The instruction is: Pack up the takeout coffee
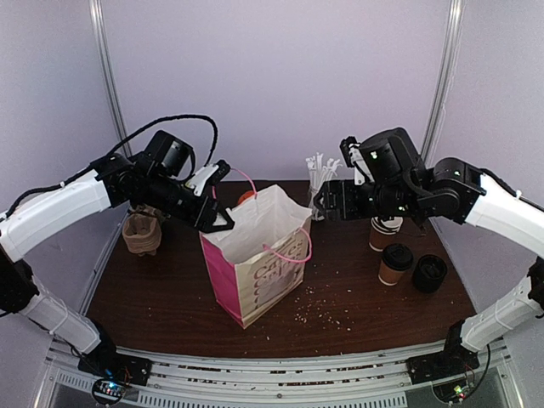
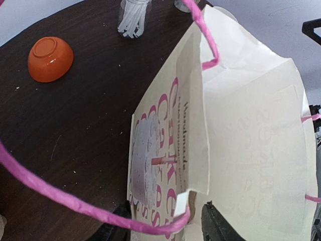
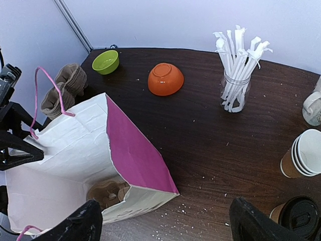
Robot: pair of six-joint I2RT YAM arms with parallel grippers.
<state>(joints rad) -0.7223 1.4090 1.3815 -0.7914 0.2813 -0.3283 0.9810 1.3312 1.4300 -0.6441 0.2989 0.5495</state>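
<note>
The takeout coffee (image 1: 395, 263), a brown paper cup with a black lid, stands on the table right of the bag; in the right wrist view it (image 3: 296, 217) is at the bottom right corner. A white and pink paper bag (image 1: 255, 272) stands open in the middle. My left gripper (image 1: 223, 223) is at the bag's left rim. Its jaws straddle the rim (image 2: 193, 196) and the pink handle (image 2: 75, 201) with gaps on both sides, so it (image 2: 168, 226) is open. My right gripper (image 1: 327, 204) hovers wide open and empty just right of the bag.
A brown pulp carrier (image 3: 105, 193) lies in the bag's bottom. Right of the bag stand stacked paper cups (image 1: 384, 231), a black lid stack (image 1: 429, 274) and a mug (image 3: 313, 108). Behind are a straw jar (image 3: 235, 80), an orange bowl (image 3: 165, 79), a green bowl (image 3: 106, 62) and more carriers (image 1: 140, 231).
</note>
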